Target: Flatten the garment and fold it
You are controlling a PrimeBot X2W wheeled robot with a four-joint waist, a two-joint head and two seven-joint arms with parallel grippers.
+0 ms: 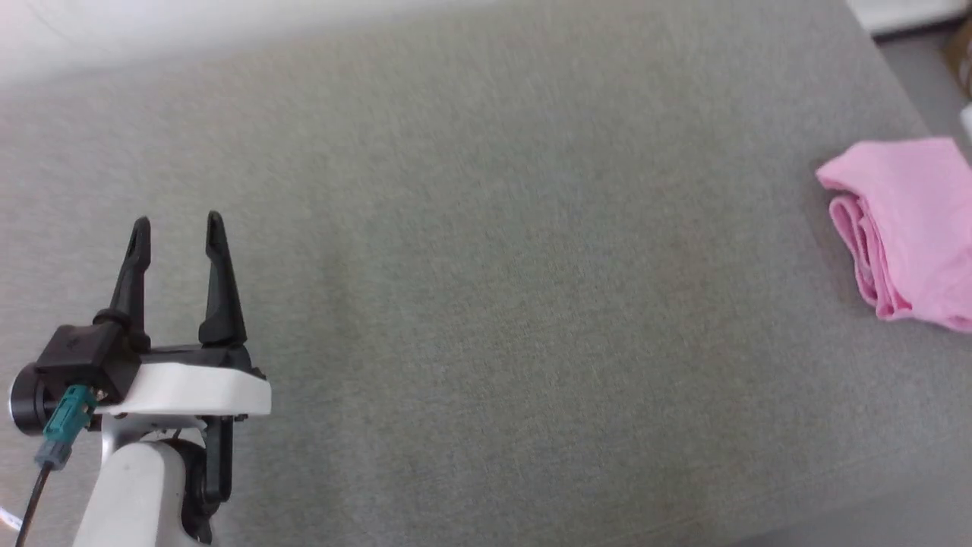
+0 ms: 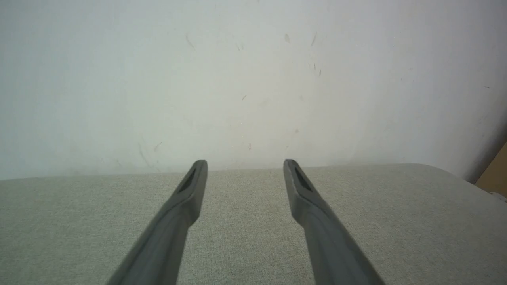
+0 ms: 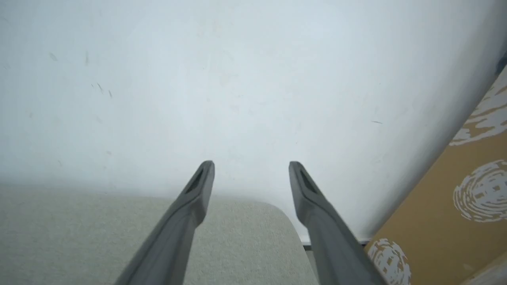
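1. The garment (image 1: 904,228) lay at the right edge of the head view, on the grey fabric surface (image 1: 486,319) and near that surface's far right corner. The frame edge cut off its right side.
2. The garment was gathered into a compact pink bundle of several stacked layers. The rounded layer edges faced left and toward the robot, and the top face looked smooth.
3. The left gripper (image 1: 178,220) stood at the lower left of the head view with its fingers pointing up the view. Its jaws were spread wide with nothing between them. It was well apart from the garment, with bare grey surface between the two.
4. In the left wrist view, the two dark fingers were held apart above the grey surface. A white wall (image 2: 237,79) with small scuff marks rose beyond it. The fingertips did not touch the surface.
5. A teal connector (image 1: 67,422) with a dark cable sat at the left gripper's wrist, beside the white housing.
6. The right gripper (image 3: 251,163) was recorded in the right wrist view with its jaws spread and gripping nothing. Its fingers reached over a rounded corner of the grey surface, with the white wall behind.
7. A brown board with white swirl prints (image 3: 455,206) stood at the right of that view, just beside the surface's corner.
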